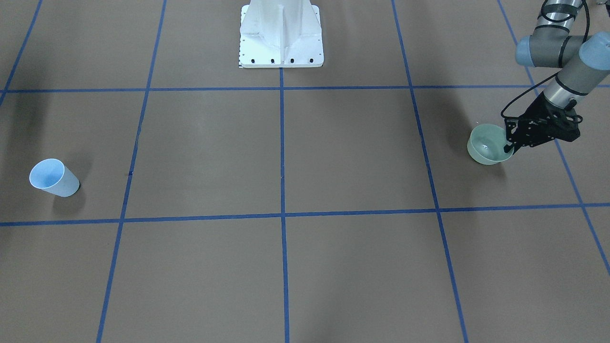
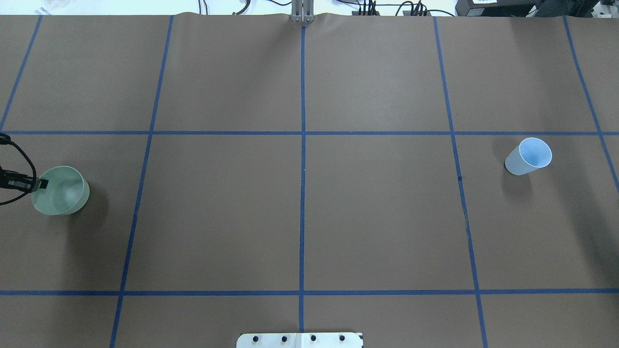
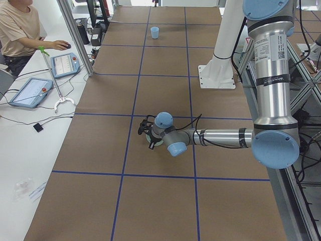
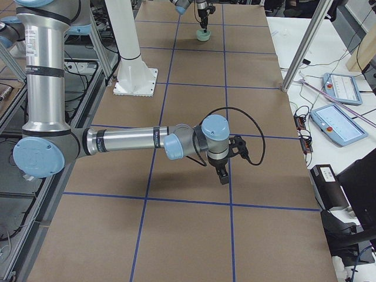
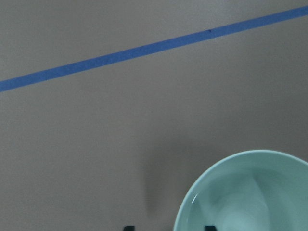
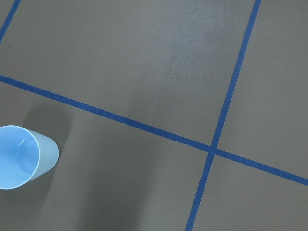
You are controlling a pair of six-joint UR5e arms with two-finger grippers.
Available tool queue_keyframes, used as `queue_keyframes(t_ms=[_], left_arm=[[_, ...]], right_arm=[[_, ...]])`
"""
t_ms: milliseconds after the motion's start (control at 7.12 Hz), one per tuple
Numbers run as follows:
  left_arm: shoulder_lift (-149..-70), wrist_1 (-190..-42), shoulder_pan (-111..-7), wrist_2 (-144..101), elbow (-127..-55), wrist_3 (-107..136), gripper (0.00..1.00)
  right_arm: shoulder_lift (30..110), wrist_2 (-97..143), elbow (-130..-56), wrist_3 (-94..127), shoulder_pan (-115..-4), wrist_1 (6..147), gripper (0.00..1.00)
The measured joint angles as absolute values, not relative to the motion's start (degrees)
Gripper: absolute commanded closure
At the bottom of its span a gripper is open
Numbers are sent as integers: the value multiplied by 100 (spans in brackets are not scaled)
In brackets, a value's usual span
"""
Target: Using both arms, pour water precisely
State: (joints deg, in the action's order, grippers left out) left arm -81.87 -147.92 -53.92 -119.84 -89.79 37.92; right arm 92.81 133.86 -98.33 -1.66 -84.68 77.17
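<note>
At the overhead view's left edge, pale green round bowl [image 2: 85, 192], clear water [image 2: 63, 195] inside, three o'clock of black left gripper [image 2: 42, 183], jaws parted astride the rim, clamping nothing.

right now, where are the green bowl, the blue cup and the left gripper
green bowl [image 2: 85, 197]: overhead view, outer wall.
blue cup [image 2: 514, 165]: overhead view, outer wall.
left gripper [image 1: 510, 148]: front-facing view, between its fingers at the bowl's rim.

Overhead and front-facing cameras look steeply down from opposite long edges of the table [image 2: 217, 217], sharing the bowl [image 2: 60, 191] and cup [image 2: 528, 155]; wrist cameras look closely down.
</note>
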Motion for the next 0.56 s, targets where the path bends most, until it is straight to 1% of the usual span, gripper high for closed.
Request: queue_keyframes(t_ms=[281, 421, 562], left_arm=[[-8234, -14716, -5395, -12179, -9249, 3883, 100], [-8302, -14450, -5396, -12270, -9513, 3996, 100], [-8467, -13826, -5393, -12311, -9939, 4063, 100]], right_arm=[[9281, 13386, -9840, -167, -8470, 7717, 0], [9281, 13386, -9842, -167, -8468, 7717, 0], [9281, 13386, -9843, -165, -8465, 7717, 0]])
